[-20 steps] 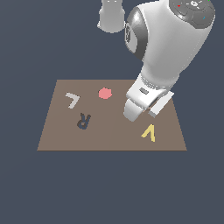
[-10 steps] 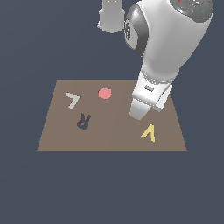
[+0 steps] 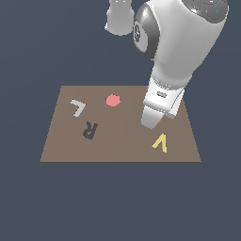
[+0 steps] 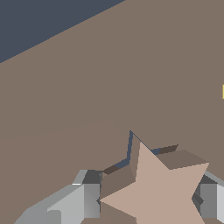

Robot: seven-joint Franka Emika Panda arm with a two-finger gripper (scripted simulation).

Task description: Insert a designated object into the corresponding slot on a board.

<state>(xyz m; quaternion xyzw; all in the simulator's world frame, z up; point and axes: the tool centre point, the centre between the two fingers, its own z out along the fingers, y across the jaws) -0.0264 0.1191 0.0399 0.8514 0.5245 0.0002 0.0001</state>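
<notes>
Claw [image 4: 146, 201] pinched the tan star [image 4: 155, 188] betw. its two fingers [image 4: 83, 201], one finger on each side of the star. Seen in wrist view only; in ext. view the arm's white body hid the claw tip and the star.

Star sat low over the brown board [image 3: 120, 141], right at the navy star slot [image 4: 130, 146]. Slot showed only as a thin dark blue edge behind one star point and along an adjacent arm, so star was nearly lined up w/ slot but slightly offset. Couldn't tell whether it was partly seated or just above.

Arm came down over the board's far part, toward ext. view's right.

Other items on board, ext. view:
- yellow V [image 3: 161, 142], just beside the claw, on the near side
- pink hexagon [image 3: 113, 100], off to ext. view's left of claw
- dark R [image 3: 89, 130], further left and nearer the camera
- grey L [image 3: 77, 108], furthest left

Board lay on a plain dark blue-grey tabletop [image 3: 117, 202].
</notes>
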